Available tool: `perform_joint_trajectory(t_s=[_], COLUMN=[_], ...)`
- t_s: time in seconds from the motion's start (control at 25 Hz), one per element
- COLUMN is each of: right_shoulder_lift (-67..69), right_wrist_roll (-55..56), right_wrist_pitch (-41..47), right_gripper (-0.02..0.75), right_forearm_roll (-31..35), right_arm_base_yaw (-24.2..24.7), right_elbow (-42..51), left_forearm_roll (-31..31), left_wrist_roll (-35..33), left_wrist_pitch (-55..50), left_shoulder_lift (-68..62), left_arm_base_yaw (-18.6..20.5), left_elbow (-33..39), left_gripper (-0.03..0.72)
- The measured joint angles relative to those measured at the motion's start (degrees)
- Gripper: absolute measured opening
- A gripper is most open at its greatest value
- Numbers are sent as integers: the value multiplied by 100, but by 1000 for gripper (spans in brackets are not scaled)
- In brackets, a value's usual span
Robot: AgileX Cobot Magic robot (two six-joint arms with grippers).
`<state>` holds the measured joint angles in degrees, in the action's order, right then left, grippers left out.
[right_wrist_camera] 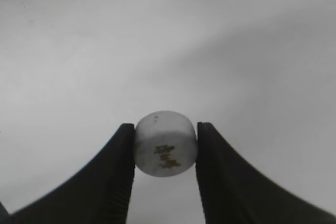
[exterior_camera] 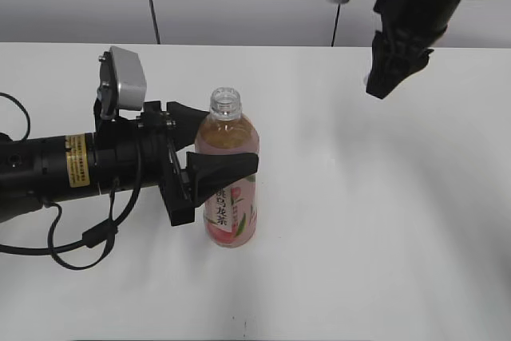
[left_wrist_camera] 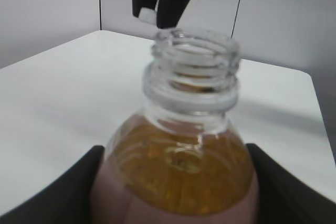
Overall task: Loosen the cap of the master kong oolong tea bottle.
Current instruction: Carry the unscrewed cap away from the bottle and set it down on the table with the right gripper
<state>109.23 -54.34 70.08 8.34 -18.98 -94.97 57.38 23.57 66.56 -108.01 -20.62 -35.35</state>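
In the exterior view we see the master kong oolong tea bottle (exterior_camera: 230, 173) standing upright left of centre on the smooth white worktop (exterior_camera: 383, 221). It is clear plastic with pale amber tea inside, a pink peach label with a white strip of dark characters, and a bare threaded neck with no cap on it. The left gripper (exterior_camera: 215, 145) reaches in level from the left, its matte black wedge-shaped fingers (exterior_camera: 227, 167) clamped on either side of the bottle's shoulder and label. The right gripper (exterior_camera: 383, 77) hangs above the far right of the worktop, well apart from the bottle, pointing down; from here we cannot make out what it holds.

In the left wrist view we look close at the bottle's ridged transparent neck (left_wrist_camera: 191, 72), open at the top, with the amber liquid rounding out below. Black fingers (left_wrist_camera: 68, 192) press against the bottle at both lower corners. Beyond the neck, the right gripper's dark tip shows a bit of white at its end.

In the right wrist view the cap (right_wrist_camera: 166, 144), a small round white plastic piece with a dark mark on its face, sits pinched between the right gripper's two smooth black fingers (right_wrist_camera: 113, 177), above bare worktop. A sliver of the pink bottle shows at the far left corner.
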Motion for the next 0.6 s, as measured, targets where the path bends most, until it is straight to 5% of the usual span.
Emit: perform_joint_trajectory(t_s=[0.24,0.6], right_shoulder_lift=[14,247], right_wrist_roll=[837,3055], right_wrist_pitch=[-528,-1393], right_gripper=[274,274], right_forearm_roll=[-207,-1621], right_arm_base_yaw=[84,228], right_elbow=[876,1826], left_forearm_roll=[0,5], left_wrist_roll=[0,0], left_wrist_pitch=[5,35], left_shoulder_lift=[0,0], left_arm_base_yaw=[0,0], left_elbow=[0,0], left_gripper=[465,465])
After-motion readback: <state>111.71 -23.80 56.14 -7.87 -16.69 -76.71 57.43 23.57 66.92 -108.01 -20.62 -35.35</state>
